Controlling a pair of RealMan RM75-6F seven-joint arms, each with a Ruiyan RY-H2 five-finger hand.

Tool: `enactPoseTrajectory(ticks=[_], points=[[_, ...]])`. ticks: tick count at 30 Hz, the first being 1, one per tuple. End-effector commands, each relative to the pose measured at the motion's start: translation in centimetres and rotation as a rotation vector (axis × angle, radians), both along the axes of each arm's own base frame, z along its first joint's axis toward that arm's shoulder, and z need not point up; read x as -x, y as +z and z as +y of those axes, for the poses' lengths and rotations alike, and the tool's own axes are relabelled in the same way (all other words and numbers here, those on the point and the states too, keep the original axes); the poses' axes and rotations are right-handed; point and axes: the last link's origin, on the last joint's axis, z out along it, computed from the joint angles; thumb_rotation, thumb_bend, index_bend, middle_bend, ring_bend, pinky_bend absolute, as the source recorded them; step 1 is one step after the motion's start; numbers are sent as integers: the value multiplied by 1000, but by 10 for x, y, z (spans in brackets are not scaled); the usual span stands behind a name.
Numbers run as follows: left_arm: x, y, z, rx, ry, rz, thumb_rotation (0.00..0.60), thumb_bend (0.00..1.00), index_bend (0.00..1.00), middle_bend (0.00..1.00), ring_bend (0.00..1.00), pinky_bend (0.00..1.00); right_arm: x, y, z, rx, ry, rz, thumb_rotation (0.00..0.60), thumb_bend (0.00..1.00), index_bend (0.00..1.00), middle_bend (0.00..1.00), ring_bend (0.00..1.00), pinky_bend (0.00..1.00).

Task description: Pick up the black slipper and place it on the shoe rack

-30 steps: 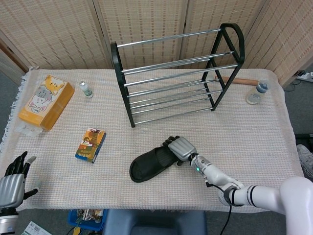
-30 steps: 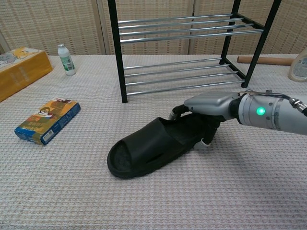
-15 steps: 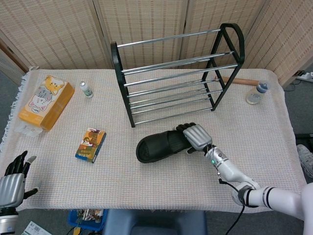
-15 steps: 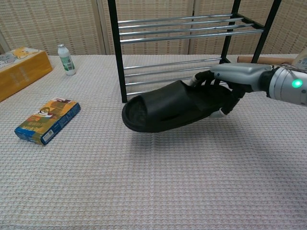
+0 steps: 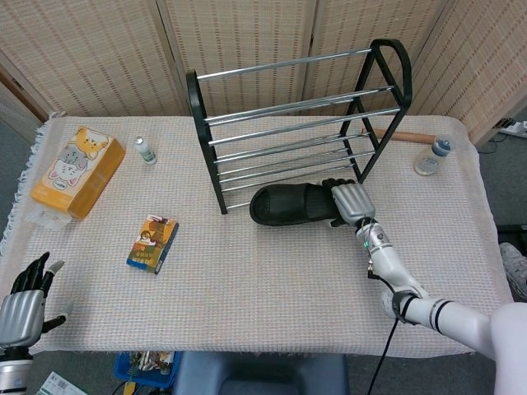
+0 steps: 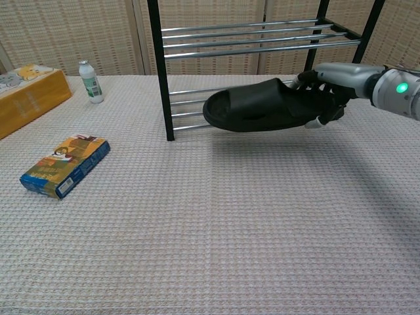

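A folding screen of woven, straw-coloured panels set in pale wooden frames stands behind the table, closing off the far side in both views. The table is covered with a cream waffle-weave cloth that has a short fringe along its left end. Grey floor shows past the table's right end and at the left edge. Light is soft and even, with only faint shadows on the cloth.
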Motion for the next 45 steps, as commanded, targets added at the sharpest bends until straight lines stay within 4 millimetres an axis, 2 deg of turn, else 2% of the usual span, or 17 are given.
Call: enactPoseTrajectory(ticks=[1, 7, 14, 20, 25, 30, 36, 39, 45], points=[[1, 0, -1, 0, 4, -1, 600, 323, 162, 0, 0, 151, -10, -13, -16, 25, -32, 5, 600, 453, 427, 437, 299, 465], [5, 2, -4, -3, 20, 1, 600, 323, 162, 0, 0, 151, -21, -26, -35, 71, -117, -29, 600, 453, 427, 427, 299, 465], [6, 3, -5, -2, 22, 6, 600, 323, 162, 0, 0, 151, -39, -39, -46, 110, -193, -33, 600, 452, 427, 394, 306, 464], [7, 2, -7, 3, 31, 8, 600, 323, 162, 0, 0, 151, -51, -43, -54, 153, -277, -54, 600, 450, 427, 365, 301, 452], [9, 3, -8, 1, 43, 9, 600, 323, 162, 0, 0, 151, -54, -46, -56, 198, -307, -56, 600, 447, 405, 343, 276, 370], [9, 2, -8, 5, 43, 10, 600, 323, 162, 0, 0, 151, -58, -49, -58, 229, -311, -59, 600, 447, 302, 288, 226, 333], [9, 2, -9, 7, 46, 14, 600, 323, 163, 0, 0, 151, -65, -55, -62, 235, -306, -96, 600, 447, 25, 137, 100, 257], [10, 2, -11, 7, 51, 17, 600, 323, 163, 0, 0, 151, -66, -59, -62, 222, -307, -102, 600, 445, 0, 85, 63, 241], [12, 2, -13, 11, 60, 20, 600, 323, 163, 0, 0, 151, -65, -65, -62, 167, -300, -116, 600, 424, 0, 46, 46, 201]])
